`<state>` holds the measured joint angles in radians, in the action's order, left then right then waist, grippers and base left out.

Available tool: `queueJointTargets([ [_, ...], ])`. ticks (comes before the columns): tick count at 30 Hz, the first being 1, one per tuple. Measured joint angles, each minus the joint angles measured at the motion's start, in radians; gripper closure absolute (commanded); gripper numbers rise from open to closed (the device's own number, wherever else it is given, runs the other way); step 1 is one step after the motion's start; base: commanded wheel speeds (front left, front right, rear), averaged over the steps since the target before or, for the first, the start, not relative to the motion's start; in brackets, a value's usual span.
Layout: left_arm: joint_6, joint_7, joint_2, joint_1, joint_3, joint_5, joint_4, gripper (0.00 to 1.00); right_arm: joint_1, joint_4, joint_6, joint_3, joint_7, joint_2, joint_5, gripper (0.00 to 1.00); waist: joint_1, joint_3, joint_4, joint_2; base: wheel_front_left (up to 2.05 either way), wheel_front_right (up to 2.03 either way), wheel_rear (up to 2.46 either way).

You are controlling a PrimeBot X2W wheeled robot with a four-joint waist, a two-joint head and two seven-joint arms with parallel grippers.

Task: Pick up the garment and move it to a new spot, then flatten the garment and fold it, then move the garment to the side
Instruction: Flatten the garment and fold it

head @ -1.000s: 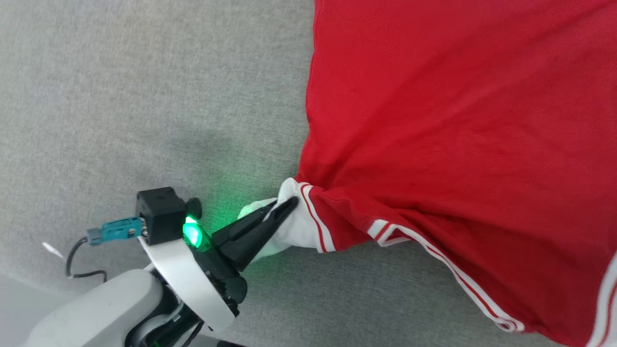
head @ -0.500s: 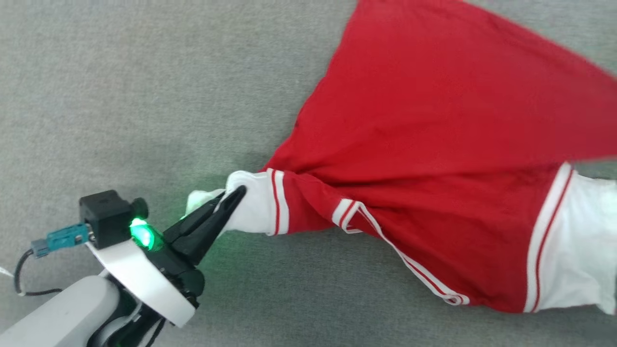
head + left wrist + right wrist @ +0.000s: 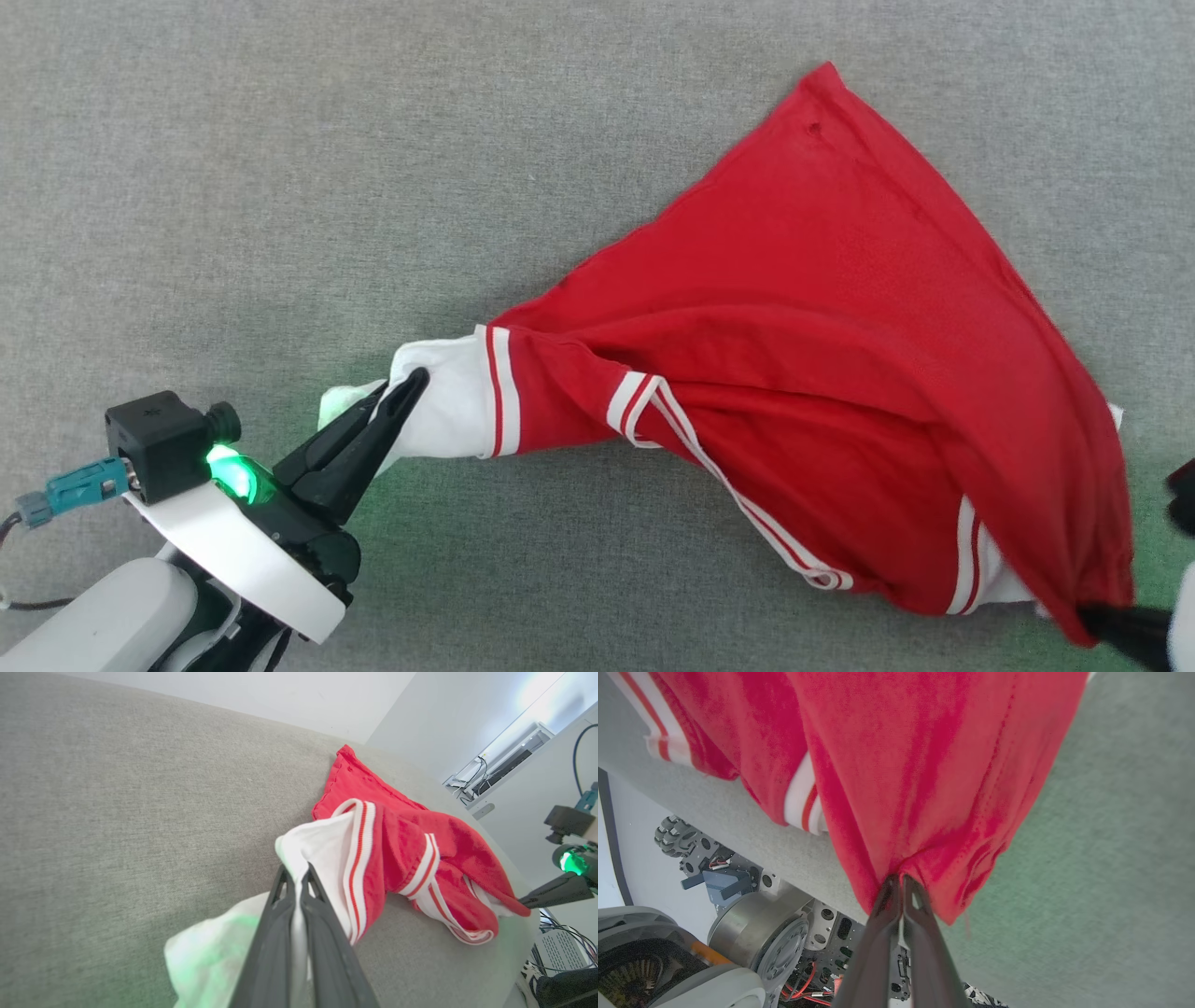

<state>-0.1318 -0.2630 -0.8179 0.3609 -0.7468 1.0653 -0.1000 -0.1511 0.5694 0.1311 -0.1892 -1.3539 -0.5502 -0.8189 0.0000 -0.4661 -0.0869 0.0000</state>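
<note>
Gripper status, left side: the left gripper [image 3: 414, 380] sits at the lower left of the head view, and I see its two fingers pressed together on the white end of one sleeve [image 3: 448, 406] of the shirt [image 3: 840, 355]. In the left wrist view this gripper [image 3: 295, 877] has white cloth pinched between the fingers. A loose white flap lies below the grip, tinted by the green light [image 3: 233, 474] on the wrist.

Shirt position: it is spread over the grey surface [image 3: 280, 187] and stretched between my two grippers. A red-and-white striped trim [image 3: 492, 392] borders the held sleeve. To the right of it, the red body fans out to a corner at the upper right of the head view. A striped band [image 3: 747, 509] runs along the lower edge. A second white sleeve end [image 3: 994, 574] shows near the lower right, partly under red cloth.

Gripper status, right side: the right gripper [image 3: 1088, 618] is at the lower right corner of the head view, its fingers closed on a bunched red fold. In the right wrist view this gripper [image 3: 900, 881] clamps gathered red cloth. The grey surface lies to the right there, and the robot's base [image 3: 761, 933] to the lower left.
</note>
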Motion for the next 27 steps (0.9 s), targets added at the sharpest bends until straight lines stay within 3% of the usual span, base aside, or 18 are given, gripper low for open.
queueJointTargets([
  [9, 0.0, 0.0, -0.002, -0.015, 0.008, 0.008, 0.007, 1.0, -0.027, 0.013, 0.0, 0.031, 0.056, 0.044, 0.029, 1.0, 0.0, 0.009, 0.014, 0.0, 0.0, 0.0, 0.0],
  [10, 0.0, 0.0, -0.003, -0.018, 0.009, 0.008, 0.007, 1.0, -0.025, 0.018, 0.0, 0.025, 0.067, 0.045, 0.029, 0.62, 0.0001, 0.011, 0.016, 0.0, 0.0, 0.0, 0.0],
  [11, 0.0, 0.0, -0.003, -0.02, 0.011, 0.009, 0.007, 1.0, -0.022, 0.023, 0.0, 0.018, 0.077, 0.049, 0.028, 0.03, 0.0001, 0.013, 0.018, 0.0, 0.0, 0.0, 0.0],
  [19, 0.0, 0.0, -0.004, -0.042, 0.017, 0.011, -0.001, 1.0, 0.053, 0.127, 0.0, -0.106, 0.074, 0.037, -0.028, 0.0, 0.0, 0.024, 0.022, 0.0, 0.0, 0.0, 0.0],
  [24, 0.0, 0.0, 0.009, -0.036, -0.004, 0.004, -0.008, 1.0, 0.222, 0.17, 0.0, -0.156, 0.05, -0.035, -0.053, 0.0, 0.0, 0.018, 0.004, 0.0, 0.0, 0.0, 0.0],
  [27, 0.0, 0.0, 0.026, -0.013, -0.022, -0.004, -0.012, 1.0, 0.382, 0.142, 0.0, -0.096, 0.066, -0.09, -0.038, 0.0, 0.0001, 0.004, -0.011, 0.0, 0.0, 0.0, 0.0],
])
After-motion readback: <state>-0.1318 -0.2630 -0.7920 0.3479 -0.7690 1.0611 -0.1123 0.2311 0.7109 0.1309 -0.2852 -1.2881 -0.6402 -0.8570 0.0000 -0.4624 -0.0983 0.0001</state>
